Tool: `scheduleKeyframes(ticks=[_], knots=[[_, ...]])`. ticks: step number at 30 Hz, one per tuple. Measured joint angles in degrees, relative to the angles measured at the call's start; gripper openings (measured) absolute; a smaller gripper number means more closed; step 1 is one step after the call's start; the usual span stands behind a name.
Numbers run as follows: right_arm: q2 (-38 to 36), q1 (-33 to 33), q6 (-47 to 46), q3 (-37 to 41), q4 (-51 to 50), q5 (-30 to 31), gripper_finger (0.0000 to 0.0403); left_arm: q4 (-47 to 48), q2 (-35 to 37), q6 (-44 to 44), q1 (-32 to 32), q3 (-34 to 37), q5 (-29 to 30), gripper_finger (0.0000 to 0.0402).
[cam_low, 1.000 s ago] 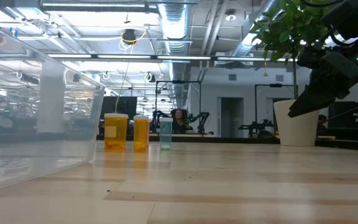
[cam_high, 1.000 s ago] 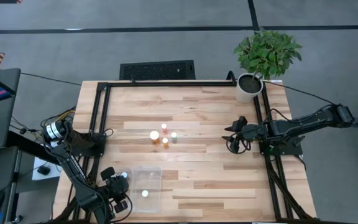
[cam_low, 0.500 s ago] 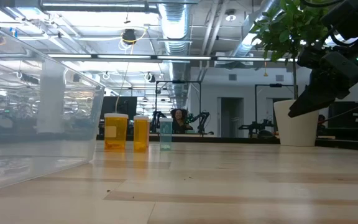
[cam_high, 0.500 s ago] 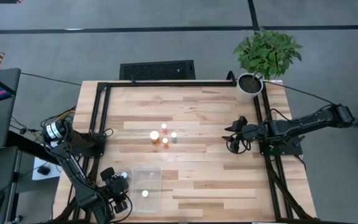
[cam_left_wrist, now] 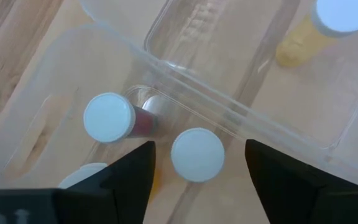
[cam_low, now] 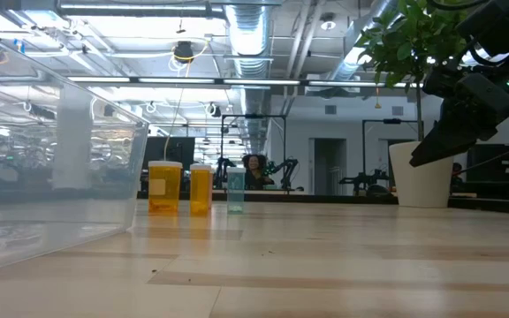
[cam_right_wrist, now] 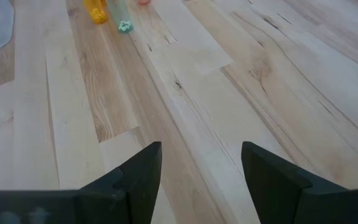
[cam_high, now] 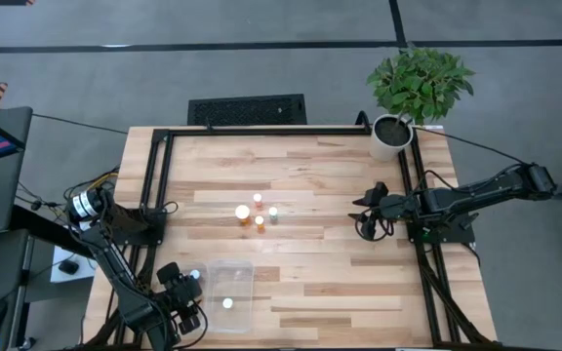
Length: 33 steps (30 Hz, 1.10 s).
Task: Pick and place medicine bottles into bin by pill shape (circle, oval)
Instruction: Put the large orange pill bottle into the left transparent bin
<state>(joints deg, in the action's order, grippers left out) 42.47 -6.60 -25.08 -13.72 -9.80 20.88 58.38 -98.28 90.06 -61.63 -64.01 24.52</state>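
The clear bin [cam_high: 230, 292] lies at the table's near left; one white-capped bottle [cam_high: 227, 303] stands in it. My left gripper [cam_high: 185, 292] hovers at the bin's left side, pointing down and open. In the left wrist view [cam_left_wrist: 197, 180] a white-capped bottle [cam_left_wrist: 197, 155] stands between the fingers, apart from both. A reddish bottle [cam_left_wrist: 109, 117] stands beside it against the bin's clear wall [cam_left_wrist: 229, 112], and a yellow bottle [cam_left_wrist: 344, 15] stands beyond that wall. Several bottles [cam_high: 258, 212] stand at mid-table. My right gripper [cam_high: 367, 216] is open and empty at the right.
A potted plant [cam_high: 403, 97] stands at the table's far right corner. A black frame [cam_high: 154, 175] runs along the left, far and right sides. Bare wood lies between the mid-table bottles and my right gripper [cam_right_wrist: 201, 168]. The low view shows the bottles [cam_low: 164, 186] standing upright.
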Motion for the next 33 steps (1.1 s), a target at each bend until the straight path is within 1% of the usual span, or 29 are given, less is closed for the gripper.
scheduleKeyframes(ticks=[11, 33], knots=[[0.0, 0.0, 0.0, 0.0, 0.0, 0.0, 0.0234, 0.1, 0.4, 0.0, 0.0, 0.0, -0.8, 0.0245], [0.0, 0.0, 0.0, 0.0, 0.0, 0.0, 0.0234, 1.3, 9.0, -1.5, 0.5, 0.0, 1.2, 0.0245]])
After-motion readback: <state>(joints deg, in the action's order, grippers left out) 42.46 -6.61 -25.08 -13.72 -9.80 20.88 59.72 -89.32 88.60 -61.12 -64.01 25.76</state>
